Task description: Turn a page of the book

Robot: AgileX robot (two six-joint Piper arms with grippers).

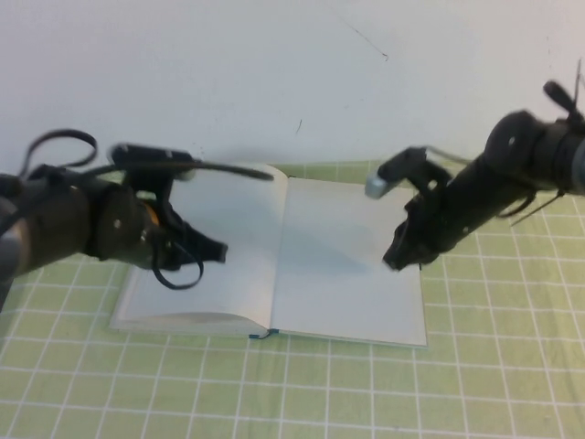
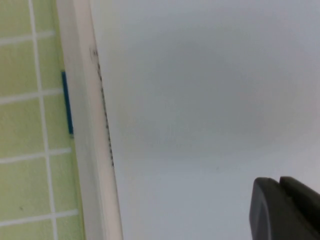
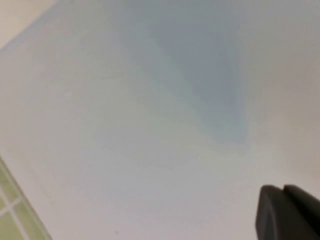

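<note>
While the book (image 1: 311,261) lies open, left pincer (image 1: 212,249) and right pincer (image 1: 395,259) hover inside its edges.

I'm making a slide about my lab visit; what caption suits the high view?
Open book on a green grid mat; left gripper over its left page, right gripper over its right page.

The book (image 1: 302,265) is lying open and flat on the tabletop (image 1: 494,366), its spine running away from the robot. The left hand (image 1: 212,249) is hanging over the book's left page, near that page's middle, with its arm reaching in from the book's left side. The right hand (image 1: 398,256) is sitting over the book's right page, close to that page's outer edge, its arm stretching in from the book's right and rear.
</note>
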